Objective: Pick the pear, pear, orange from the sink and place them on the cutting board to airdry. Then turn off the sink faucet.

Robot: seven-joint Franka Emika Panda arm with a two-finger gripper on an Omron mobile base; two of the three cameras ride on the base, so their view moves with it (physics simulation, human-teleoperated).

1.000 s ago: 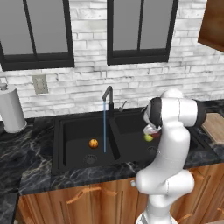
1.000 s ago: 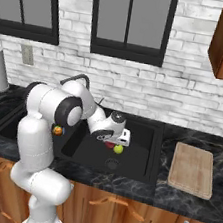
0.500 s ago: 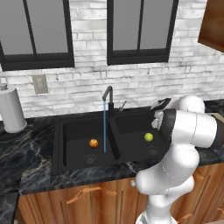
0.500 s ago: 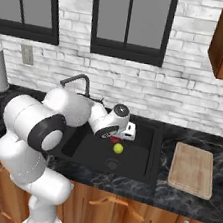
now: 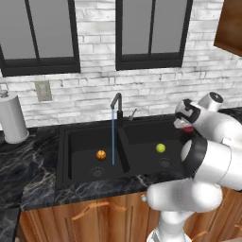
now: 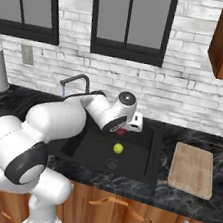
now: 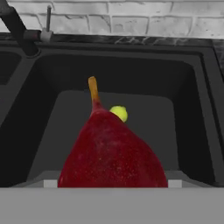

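Red pear point(image 7: 113, 151) sits clamped in your gripper point(image 6: 122, 131); carry it high to the cutting board point(image 6: 191, 169) at 3 o'clock.

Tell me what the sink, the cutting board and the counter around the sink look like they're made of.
Sink: matte black, no shine, perhaps composite or coated metal; the look leaves it open.
Cutting board: light tan wood with faint grain lines and a darker edge, unglossed.
Counter: dark stone, likely marble or granite, with pale veins and a slight polish.
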